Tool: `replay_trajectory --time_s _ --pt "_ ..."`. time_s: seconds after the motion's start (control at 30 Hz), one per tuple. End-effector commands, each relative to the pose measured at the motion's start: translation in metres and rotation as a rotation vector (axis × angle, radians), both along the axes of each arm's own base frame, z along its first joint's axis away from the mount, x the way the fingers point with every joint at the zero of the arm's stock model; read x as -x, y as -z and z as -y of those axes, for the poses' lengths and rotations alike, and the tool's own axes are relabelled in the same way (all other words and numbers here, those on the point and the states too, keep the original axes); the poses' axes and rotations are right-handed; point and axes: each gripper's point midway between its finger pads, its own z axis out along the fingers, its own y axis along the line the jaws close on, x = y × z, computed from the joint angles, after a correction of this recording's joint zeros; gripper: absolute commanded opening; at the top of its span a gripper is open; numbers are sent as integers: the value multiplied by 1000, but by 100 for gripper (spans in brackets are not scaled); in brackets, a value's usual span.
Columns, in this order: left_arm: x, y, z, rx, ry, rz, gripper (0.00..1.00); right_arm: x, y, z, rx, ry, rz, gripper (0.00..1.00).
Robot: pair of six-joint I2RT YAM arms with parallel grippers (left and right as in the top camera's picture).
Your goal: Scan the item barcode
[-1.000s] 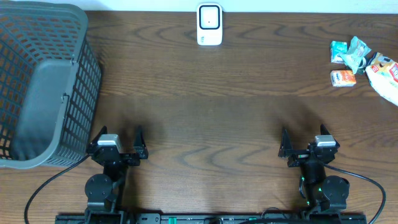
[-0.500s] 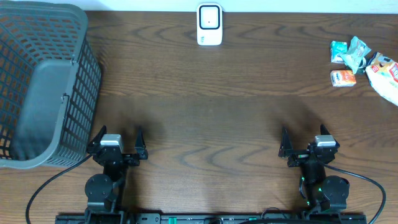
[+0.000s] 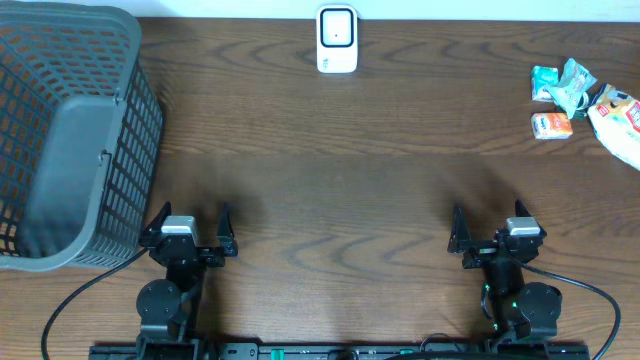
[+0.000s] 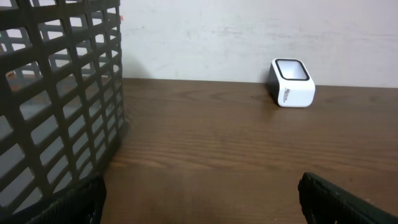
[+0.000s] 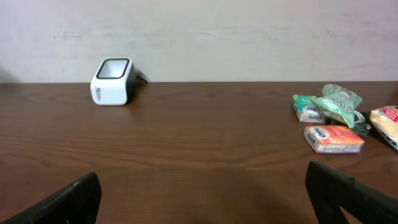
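A white barcode scanner with a dark window stands at the table's far middle edge; the wrist views show the scanner and the scanner too. Several small packaged items lie in a cluster at the far right: an orange packet, a green wrapped one, and a white bag. My left gripper rests near the front edge, open and empty. My right gripper rests at the front right, open and empty, far from the items.
A large grey mesh basket fills the left side of the table, close to my left gripper; its wall shows in the left wrist view. A pale wall runs behind the table.
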Motion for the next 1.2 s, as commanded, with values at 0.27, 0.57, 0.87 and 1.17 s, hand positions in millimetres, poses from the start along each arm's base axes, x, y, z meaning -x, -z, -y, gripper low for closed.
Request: replay_trajectory --time_s 0.27,0.57,0.87,1.17 --pt "1 15 -2 -13 -8 -51 98 0 0 4 -10 17 1 99" --pt "1 15 -4 -13 -15 -51 98 0 0 4 -10 17 1 99" --pt "1 15 -21 26 -90 -51 98 0 0 4 -10 17 1 99" --pt "2 15 -25 25 -107 -51 98 0 0 4 -10 17 1 99"
